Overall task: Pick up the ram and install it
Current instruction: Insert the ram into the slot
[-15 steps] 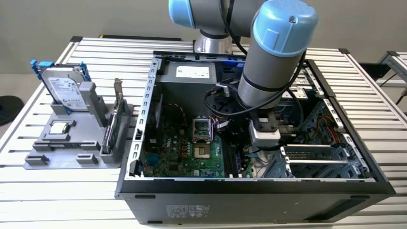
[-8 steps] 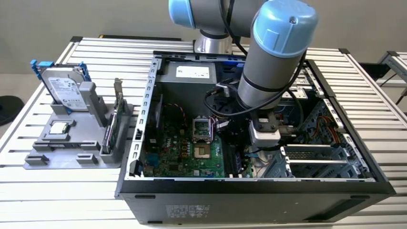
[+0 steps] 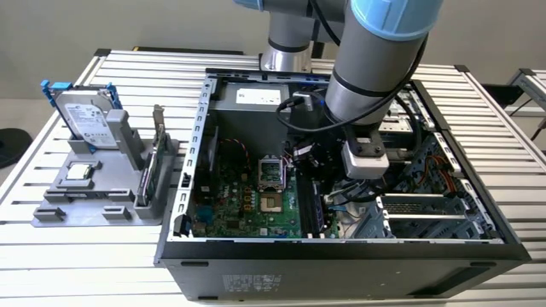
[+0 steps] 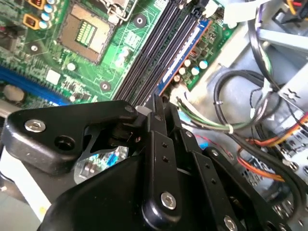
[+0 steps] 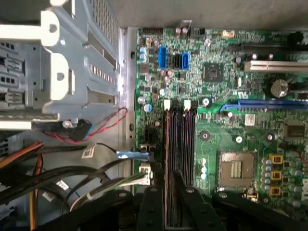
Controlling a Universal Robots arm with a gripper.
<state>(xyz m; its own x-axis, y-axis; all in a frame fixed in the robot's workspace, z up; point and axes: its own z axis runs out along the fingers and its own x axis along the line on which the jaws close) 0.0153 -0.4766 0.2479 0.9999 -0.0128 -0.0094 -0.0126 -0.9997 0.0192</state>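
Note:
The ram [image 4: 185, 55] is a dark-blue stick standing on edge in the memory slot nearest the cable bundle; I cannot tell how deep it sits. It runs straight into my gripper [image 4: 155, 107], whose black fingers are closed on its near end. In the first wrist view the ram [image 5: 168, 144] shows edge-on between white slot latches, and the gripper [image 5: 168, 204] sits over that slot. In the exterior view the gripper [image 3: 318, 192] is low inside the open computer case [image 3: 341, 252], over the slots beside the green motherboard [image 3: 247, 204].
The open CPU socket [image 5: 236, 168] lies beside the slots. Cables [image 4: 250, 125] and a metal drive cage [image 5: 62, 72] crowd the other side. On the exterior view's left, a grey fixture [image 3: 51, 217] holds a hard drive [image 3: 85, 118], a silver CPU chip [image 3: 81, 171] and a bracketed card [image 3: 149, 173].

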